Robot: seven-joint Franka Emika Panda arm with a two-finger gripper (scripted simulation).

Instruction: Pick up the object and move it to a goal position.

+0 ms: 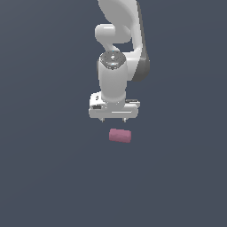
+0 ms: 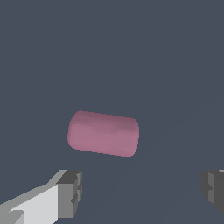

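Observation:
The object is a small dusty-pink short cylinder (image 1: 120, 135) lying on its side on the dark grey surface. It also shows in the wrist view (image 2: 103, 133), lying crosswise to the camera. My white gripper (image 1: 113, 119) hangs just above and behind it in the exterior view, and does not touch it. Its jaws stand wide apart and empty. In the wrist view one grey fingertip (image 2: 70, 194) and the other fingertip (image 2: 213, 190) stand far apart, and the cylinder lies beyond the gap between them, nearer the first one.
The dark grey floor (image 1: 44, 177) spreads flat all around. The white arm (image 1: 119, 40) rises behind the gripper. No other objects and no goal marker show.

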